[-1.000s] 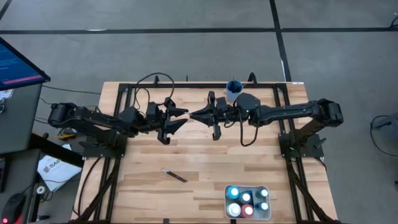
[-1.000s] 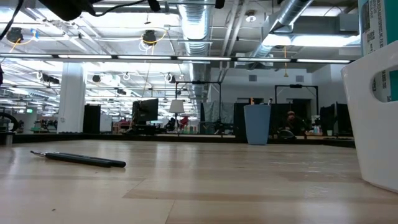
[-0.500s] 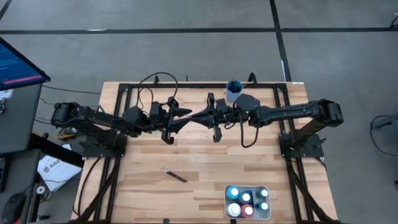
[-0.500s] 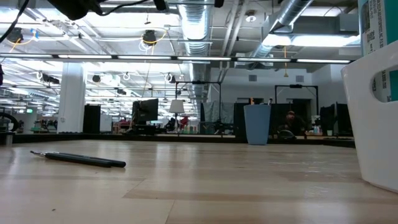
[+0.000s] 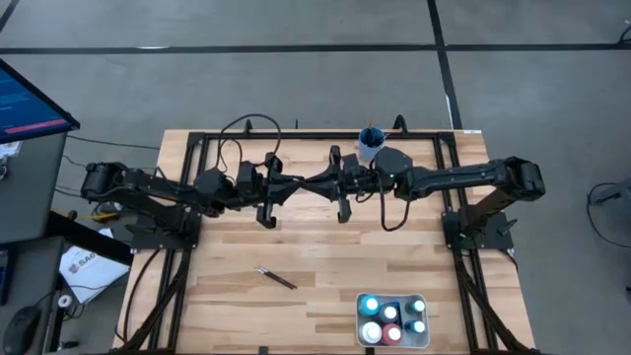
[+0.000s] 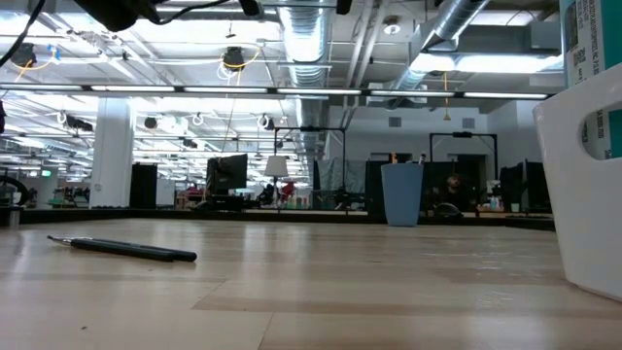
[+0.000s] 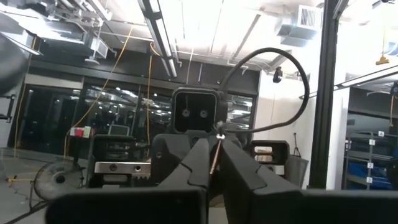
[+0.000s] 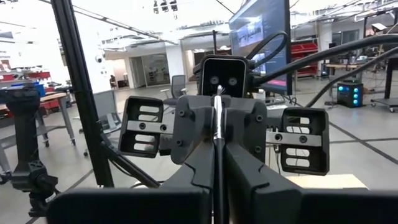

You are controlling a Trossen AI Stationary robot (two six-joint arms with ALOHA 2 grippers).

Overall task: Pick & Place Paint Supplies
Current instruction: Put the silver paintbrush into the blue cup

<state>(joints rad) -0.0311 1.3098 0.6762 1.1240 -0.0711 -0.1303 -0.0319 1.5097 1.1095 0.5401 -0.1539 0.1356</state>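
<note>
Both end effectors meet tip to tip above the surface's far middle: left end effector (image 5: 293, 183) and right end effector (image 5: 314, 183) both clamp one paintbrush (image 8: 217, 121). Another brush (image 5: 277, 278) lies toward the near edge; bottles (image 5: 391, 321) sit in the tray (image 5: 361, 303) at the near right.

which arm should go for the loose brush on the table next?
Left, probably. The loose paintbrush lies left of the table's middle, nearer the left claw than the right claw. Both are shut on one shared brush midair, and right is starting to let go.

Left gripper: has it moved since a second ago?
Barely. The left gripper has shut but stayed almost in place, meeting the right gripper.
</note>
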